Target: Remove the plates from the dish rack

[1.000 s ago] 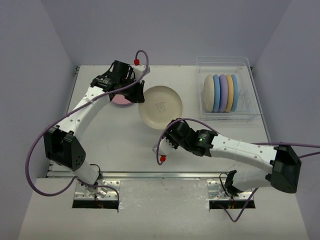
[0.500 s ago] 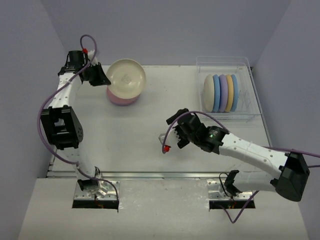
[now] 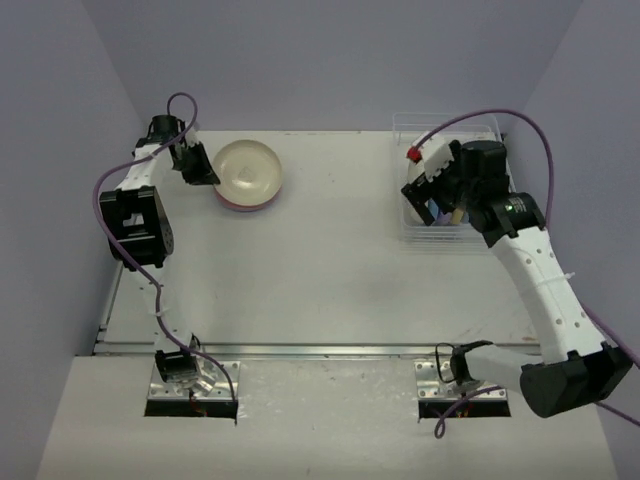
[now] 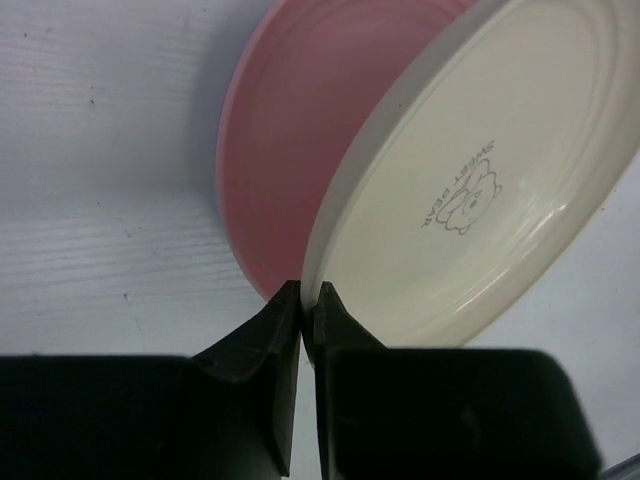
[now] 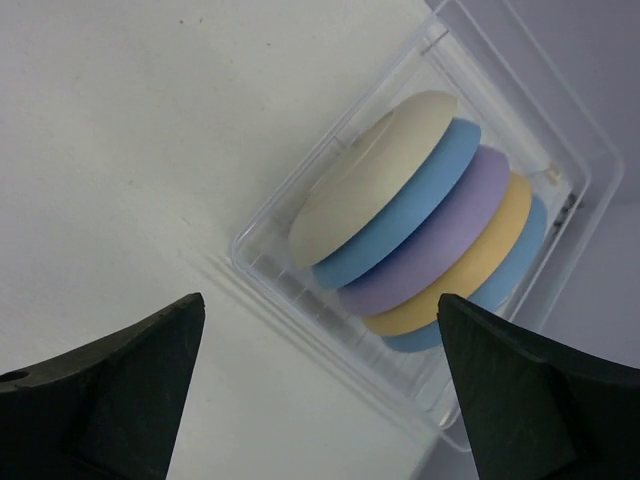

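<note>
My left gripper [image 3: 208, 176] is shut on the rim of a cream plate [image 3: 247, 171], which rests on a pink plate [image 3: 235, 203] at the table's far left. In the left wrist view the cream plate [image 4: 480, 180] leans on the pink plate [image 4: 290, 130] and the gripper [image 4: 306, 296] pinches its edge. My right gripper [image 3: 428, 196] is open above the clear dish rack [image 3: 412, 221] at the far right. In the right wrist view the rack [image 5: 290, 285] holds several plates standing on edge: cream [image 5: 370, 180], blue [image 5: 410, 205], lavender [image 5: 440, 240], yellow [image 5: 480, 265], blue again.
The table's back edge meets the lavender wall behind the rack. The arm bases sit on the near edge [image 3: 320, 350].
</note>
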Available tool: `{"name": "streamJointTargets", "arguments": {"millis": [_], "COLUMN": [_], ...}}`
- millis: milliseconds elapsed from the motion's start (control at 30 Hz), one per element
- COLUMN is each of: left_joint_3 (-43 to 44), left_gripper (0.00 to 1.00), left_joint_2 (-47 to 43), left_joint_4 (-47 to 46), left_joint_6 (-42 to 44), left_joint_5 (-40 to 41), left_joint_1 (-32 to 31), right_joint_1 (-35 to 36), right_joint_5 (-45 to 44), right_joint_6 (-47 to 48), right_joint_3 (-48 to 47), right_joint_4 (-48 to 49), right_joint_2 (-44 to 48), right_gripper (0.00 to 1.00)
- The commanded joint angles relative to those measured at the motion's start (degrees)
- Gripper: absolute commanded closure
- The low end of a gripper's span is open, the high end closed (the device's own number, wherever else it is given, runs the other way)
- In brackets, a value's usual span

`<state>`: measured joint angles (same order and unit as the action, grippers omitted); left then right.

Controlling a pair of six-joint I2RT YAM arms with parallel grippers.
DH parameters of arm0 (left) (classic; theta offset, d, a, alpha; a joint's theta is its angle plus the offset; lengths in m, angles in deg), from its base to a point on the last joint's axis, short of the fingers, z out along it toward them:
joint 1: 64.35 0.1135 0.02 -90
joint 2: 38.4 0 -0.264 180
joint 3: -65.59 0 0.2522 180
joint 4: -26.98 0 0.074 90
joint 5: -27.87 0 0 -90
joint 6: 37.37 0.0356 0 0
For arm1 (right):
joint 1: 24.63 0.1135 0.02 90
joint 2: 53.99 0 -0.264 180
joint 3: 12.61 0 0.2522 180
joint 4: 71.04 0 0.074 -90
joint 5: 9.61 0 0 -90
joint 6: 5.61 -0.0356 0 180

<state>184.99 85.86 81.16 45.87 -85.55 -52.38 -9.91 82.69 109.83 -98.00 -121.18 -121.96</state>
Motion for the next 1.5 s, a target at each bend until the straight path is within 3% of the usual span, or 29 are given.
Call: {"name": "streamJointTargets", "arguments": {"millis": [0,100,233,433,600,667,867,1067,1467], "left_joint_3": [1.7,1.4,1.6,1.2,-4.3,-6.8,-15.7,-18.7,-20.8], "left_gripper": [0.83,0.6,0.36,0.34,0.31,0.3,0.0,0.0,0.0], "left_joint_2": [0.8,0.7,-1.7,-8.3,-16.1,-18.6,-29.8,-35.3,-35.8], "left_joint_4": [-0.7,-0.4,-0.3,-0.4,-1.1,-1.4,-3.7,-4.3,-4.2], "left_joint_6": [-0.9,-0.9,-0.9,0.6,6.3,8.7,15.7,15.8,15.1], "left_joint_5": [0.2,1.8,1.8,-0.9,-5.3,-5.3,-8.2,-6.6,-4.9], "left_joint_1": [-0.2,-0.1,-0.1,-0.4,-2.2,-3.4,-8.4,-13.8,-14.4], "right_joint_1": [-16.2,-26.8,-31.9,-37.9,-39.4,-39.8,-40.2,-40.2,-40.2], "right_joint_5": [17.7,28.3,30.9,39.3,43.6,43.4,42.1,41.0,44.4], "right_joint_6": [-19.4,-23.4,-23.2,-20.8,-16.3,-15.4,-10.3,-8.8,-7.0], "right_joint_3": [-9.2,-14.5,-16.5,-24.7,-34.2,-35.9,-43.5,-46.1,-47.5], "right_joint_4": [-7.8,-12.4,-14.2,-19.3,-26.4,-26.5,-30.7,-31.5,-32.4], "right_joint_2": [-3.7,-9.1,-12.9,-21.8,-31.4,-33.3,-41.4,-46.0,-52.2], "right_gripper": [0.01,0.01,0.06,0.4,0.53,0.54,0.59,0.63,0.64]}}
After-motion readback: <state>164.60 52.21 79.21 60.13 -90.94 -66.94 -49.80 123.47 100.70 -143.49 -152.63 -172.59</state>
